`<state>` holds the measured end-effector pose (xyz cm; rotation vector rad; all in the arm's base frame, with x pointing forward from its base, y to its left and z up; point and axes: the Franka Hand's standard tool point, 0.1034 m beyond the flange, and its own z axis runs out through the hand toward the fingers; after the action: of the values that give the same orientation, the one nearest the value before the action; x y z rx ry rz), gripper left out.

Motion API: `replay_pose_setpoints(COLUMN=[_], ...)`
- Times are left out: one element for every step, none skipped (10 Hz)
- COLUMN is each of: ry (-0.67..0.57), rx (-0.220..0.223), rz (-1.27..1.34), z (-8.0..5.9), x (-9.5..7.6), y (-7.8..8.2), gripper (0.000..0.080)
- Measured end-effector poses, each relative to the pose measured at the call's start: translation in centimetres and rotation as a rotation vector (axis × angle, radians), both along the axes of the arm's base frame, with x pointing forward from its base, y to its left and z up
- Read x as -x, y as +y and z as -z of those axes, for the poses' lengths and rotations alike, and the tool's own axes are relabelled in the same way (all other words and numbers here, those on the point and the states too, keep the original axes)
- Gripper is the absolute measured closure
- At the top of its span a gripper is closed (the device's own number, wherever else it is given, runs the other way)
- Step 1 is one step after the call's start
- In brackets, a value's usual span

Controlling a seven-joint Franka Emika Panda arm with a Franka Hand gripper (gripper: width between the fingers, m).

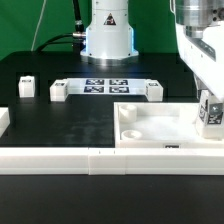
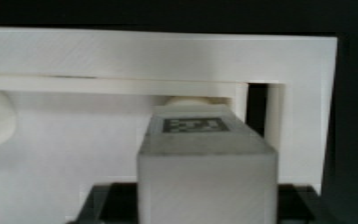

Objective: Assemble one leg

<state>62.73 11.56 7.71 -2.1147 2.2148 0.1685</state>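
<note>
Gripper [image 1: 207, 92] clamped on leg [image 1: 212, 113], upright at tray piece's [image 1: 165, 140] corner by bench [image 1: 60, 125] edge, exterior view's right; likely aligning for insertion.

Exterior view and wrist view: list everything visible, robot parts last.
table: one, black.
marker board, flat: one, white with tags, centre.
tray piece, wide flat plastic with recessed corners: one, white, exterior view's right.
loose legs, small white plastic cuboid blocks: three, white; two left of the marker board, one right of it, in the exterior view.
held leg: one, white, black-and-white tag, at the tray piece's right end.
border rails, long: count unclear, white, along the near edge.
cut-off piece: one, white, exterior view's left edge.
robot base: one, white, back centre.
gripper: one, white, shut on the held leg.
</note>
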Motion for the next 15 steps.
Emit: replay_pose_setpoints(ry=[0.011, 0.014, 0.024, 0.018, 0.014, 0.015, 0.008, -0.010, -0.012, -0.028, -0.038, -0.056, -0.069, -0.075, -0.086], rx=[-0.006, -0.007, -0.010, -0.010, -0.012, -0.014, -0.017, -0.021, -0.025, -0.027, -0.028, -0.024, -0.015, -0.003, 0.017], rz=[0.087, 0.114, 0.184, 0.142, 0.112, 0.104, -0.013, -0.143, -0.222, -0.342, -0.423, -0.564, -0.688, -0.791, -0.902], z=[0.0, 0.0, 0.0, 0.0, 0.0, 0.0, -0.1, -0.1, -0.1, 0.0, 0.0, -0.1, -0.2, -0.3, -0.3], x=[0.0, 0.0, 0.0, 0.0, 0.0, 0.0, 0.1, 0.1, 0.3, 0.3, 0.4, 0.3, 0.2, 0.1, 0.0], y=[0.0, 0.0, 0.1, 0.1, 0.2, 0.2, 0.2, 0.3, 0.5, 0.6, 0.8, 0.8, 0.9, 1.0, 1.1], gripper=[0.0506, 0.0506, 0.0506, 0.0505, 0.0505, 0.0312, 0.0312, 0.0181, 0.0159, 0.0159, 0.0151, 0.0151, 0.0150, 0.0150, 0.0150])
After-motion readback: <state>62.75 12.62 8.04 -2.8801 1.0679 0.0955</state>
